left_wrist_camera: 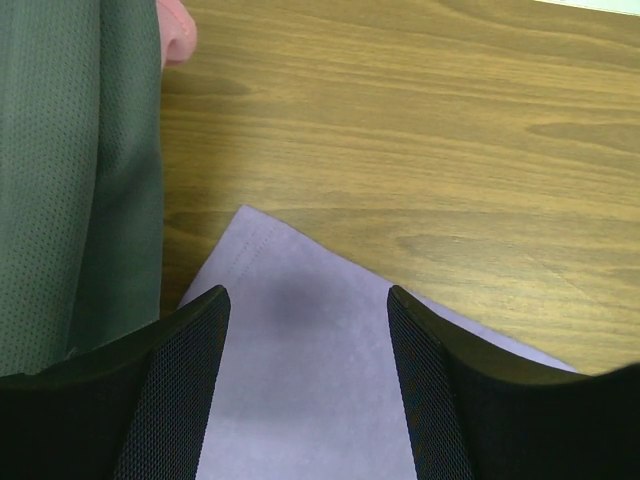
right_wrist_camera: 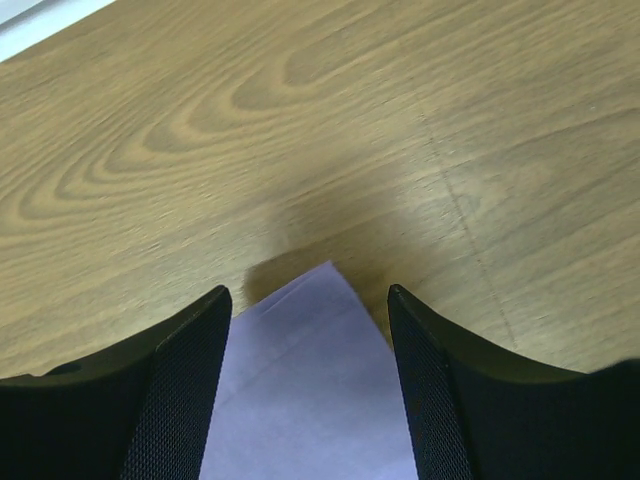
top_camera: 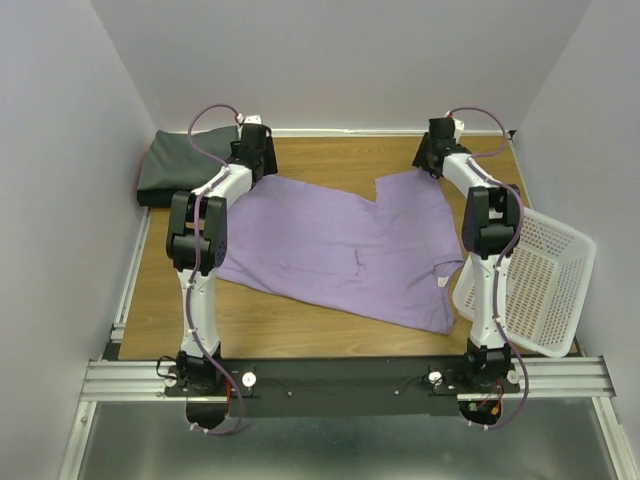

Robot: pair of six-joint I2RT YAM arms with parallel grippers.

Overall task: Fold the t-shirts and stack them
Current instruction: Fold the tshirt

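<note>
Wooden desk point(top_camera: 300, 325), bare wood at front. Lavender t-shirt point(top_camera: 330, 250) spread flat mid-desk, slightly skewed, one far corner under each arm. White mesh basket point(top_camera: 545, 285) tipped at the right edge. Dark grey t-shirt point(top_camera: 175, 165) folded at far left; something pink peeks out beside it.

Left hand point(left_wrist_camera: 305, 300) released, fingers apart over the lavender hem corner. Right hand point(right_wrist_camera: 308, 300) closing, straddling the pointed corner.

Likely step: pinch both far corners for the first fold. Go low, clamp both together, lift evenly. Keep the left hand off the grey shirt just beside it.
</note>
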